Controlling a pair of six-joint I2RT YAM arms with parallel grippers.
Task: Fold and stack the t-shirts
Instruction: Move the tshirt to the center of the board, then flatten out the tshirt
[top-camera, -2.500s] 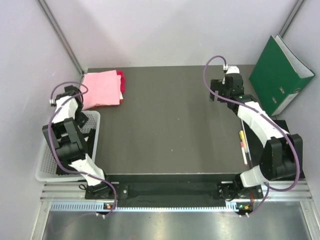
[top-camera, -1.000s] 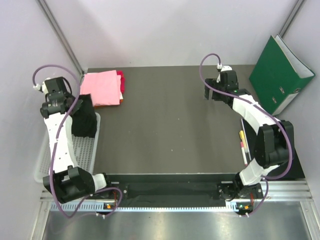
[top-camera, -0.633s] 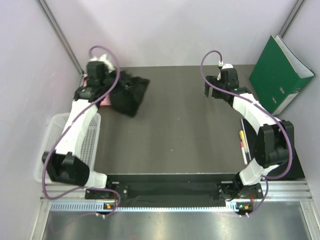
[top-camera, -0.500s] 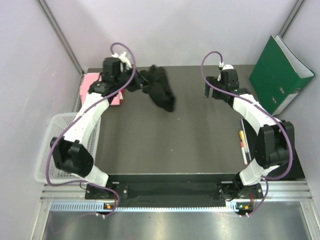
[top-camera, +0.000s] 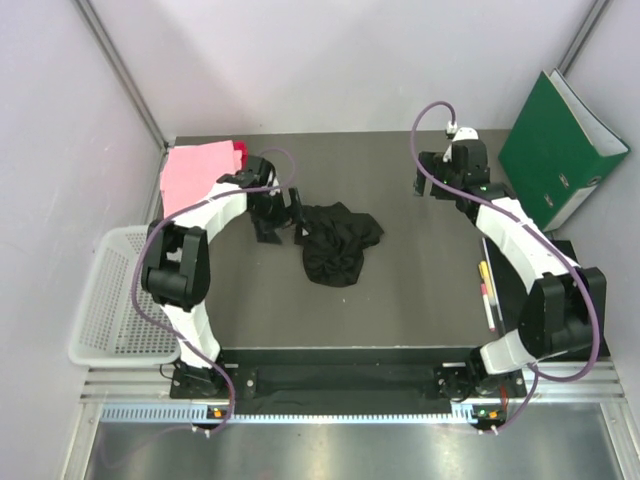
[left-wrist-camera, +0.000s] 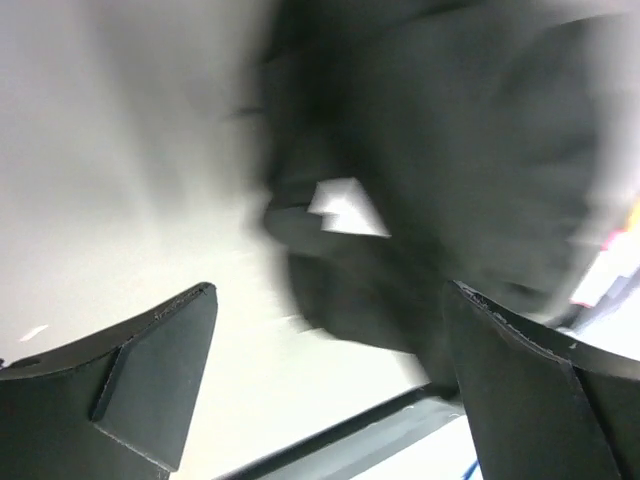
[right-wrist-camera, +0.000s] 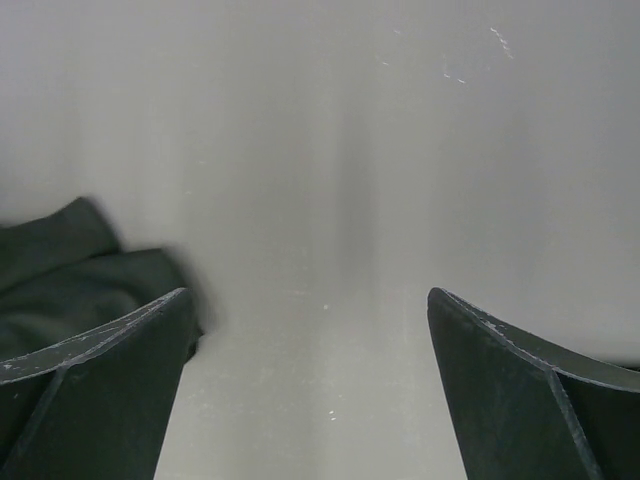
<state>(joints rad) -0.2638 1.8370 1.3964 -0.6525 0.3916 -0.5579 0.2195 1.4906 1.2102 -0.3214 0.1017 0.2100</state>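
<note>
The black t-shirt (top-camera: 338, 243) lies crumpled on the dark table, left of centre. It shows blurred in the left wrist view (left-wrist-camera: 440, 150) with a white tag (left-wrist-camera: 345, 205), and at the left edge of the right wrist view (right-wrist-camera: 70, 260). My left gripper (top-camera: 292, 222) is open and empty just left of the shirt, its jaws wide apart (left-wrist-camera: 332, 300). The folded light pink t-shirt (top-camera: 195, 175) lies at the back left corner on the darker pink-red one (top-camera: 240, 152). My right gripper (top-camera: 428, 187) is open and empty above bare table at the back right (right-wrist-camera: 308, 300).
A white mesh basket (top-camera: 120, 300) stands at the table's front left. A green binder (top-camera: 560, 150) leans at the back right. Pens (top-camera: 487, 290) lie along the table's right edge. Grey walls close in the back and sides.
My left arm carried the black t-shirt from the basket across the back left of the table and let it go left of centre. The right gripper barely shifted.
</note>
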